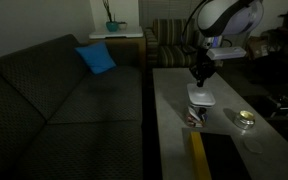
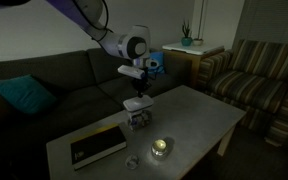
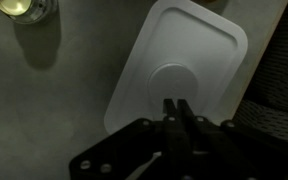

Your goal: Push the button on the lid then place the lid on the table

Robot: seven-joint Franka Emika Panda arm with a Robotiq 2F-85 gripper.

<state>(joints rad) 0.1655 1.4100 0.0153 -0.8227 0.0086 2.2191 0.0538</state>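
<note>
Above the lid [image 3: 184, 55], the gripper [image 3: 175, 104] is held closed over the round button [image 3: 162, 82]; opening the fingers to grip the button is judged to be needed next.

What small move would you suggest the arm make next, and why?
Probably open the jaws first, to grip the button: the shut jaws of the gripper hang over the round button at the centre of the flat white rounded-rectangular plastic lid, apparently not yet gripping it.

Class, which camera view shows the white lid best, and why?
The wrist view: the lid is large in the frame from above, its round button plain. In both exterior views it is only a small white slab beneath the gripper.
</note>
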